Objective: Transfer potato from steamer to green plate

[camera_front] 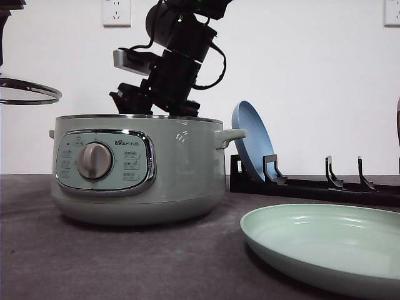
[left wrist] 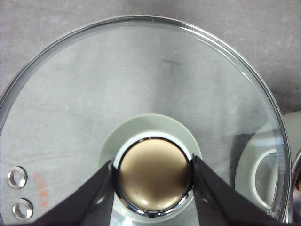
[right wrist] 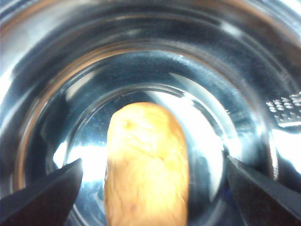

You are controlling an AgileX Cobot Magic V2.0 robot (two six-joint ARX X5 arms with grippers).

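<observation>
The pale green steamer stands lidless on the left of the table. My right arm reaches down into it from above, its fingertips hidden behind the rim. In the right wrist view the orange-brown potato lies on the shiny pot bottom. My right gripper is open, one finger on each side of the potato, neither touching it. The green plate lies flat at the front right. My left gripper is shut on the knob of the glass lid, held in the air left of the steamer.
A black dish rack stands behind the green plate with a blue plate upright in its left slot. The steamer's side handle sticks out toward the rack. The table is dark grey; a white wall is behind.
</observation>
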